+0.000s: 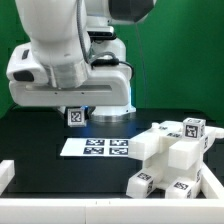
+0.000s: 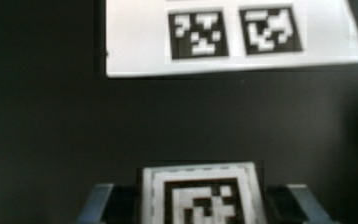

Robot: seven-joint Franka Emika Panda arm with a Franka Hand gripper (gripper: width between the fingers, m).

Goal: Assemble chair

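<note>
We see our fingers (image 2: pixel 197 200) pinching a small white tagged chair part (image 2: pixel 201 195) — one dark finger (image 2: pixel 105 203) sits at each side of it, touching. In the exterior view the same part (image 1: pixel 76 115) hangs under the arm (image 1: pixel 60 60), lifted off the black counter (image 1: pixel 40 140), with the marker board (image 1: pixel 97 147) off to one side. The remaining chair parts (image 1: pixel 172 155) — chunky white blocks with tags — are clustered near the counter's edge at the exterior view's right, well apart from the held piece.
</note>
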